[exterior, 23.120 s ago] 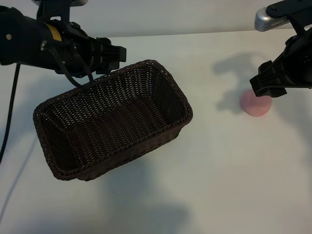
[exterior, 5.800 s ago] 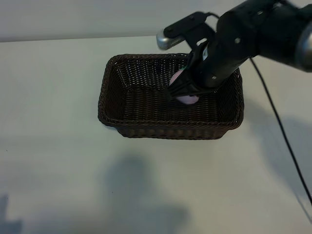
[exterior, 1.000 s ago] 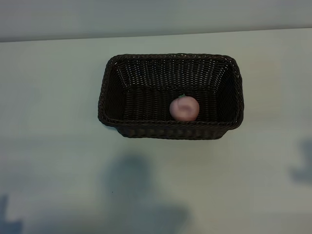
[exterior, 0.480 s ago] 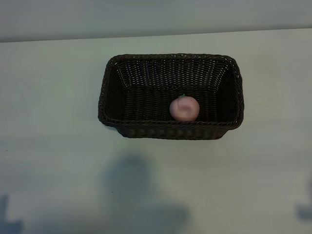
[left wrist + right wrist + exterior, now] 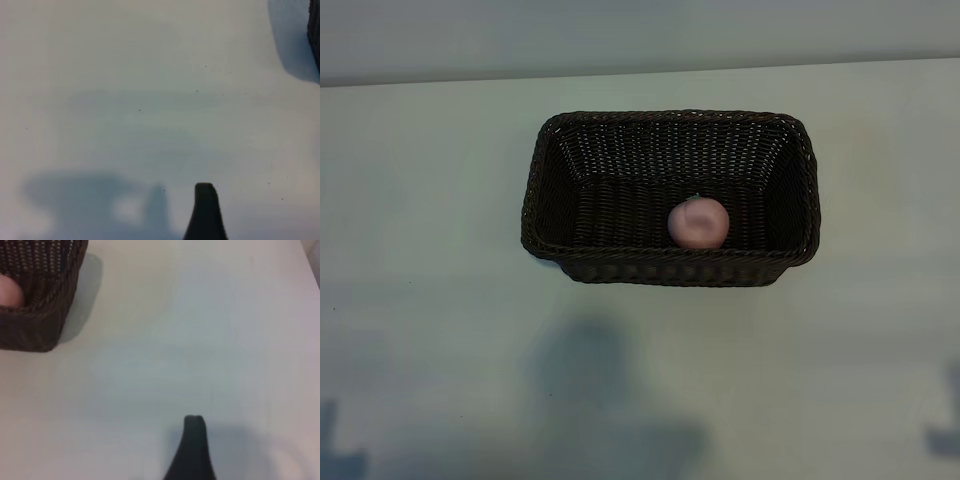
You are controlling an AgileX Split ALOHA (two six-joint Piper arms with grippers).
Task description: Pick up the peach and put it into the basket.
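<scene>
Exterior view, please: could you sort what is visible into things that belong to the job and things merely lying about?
Belonging to the job:
- peach, resting inside the basket
- basket, on the table

Merely there:
- table; nothing else lies on it

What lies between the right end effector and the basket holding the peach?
Only bare table, as the right wrist view shows: nothing sits between the right end effector and the basket containing the peach.
</scene>
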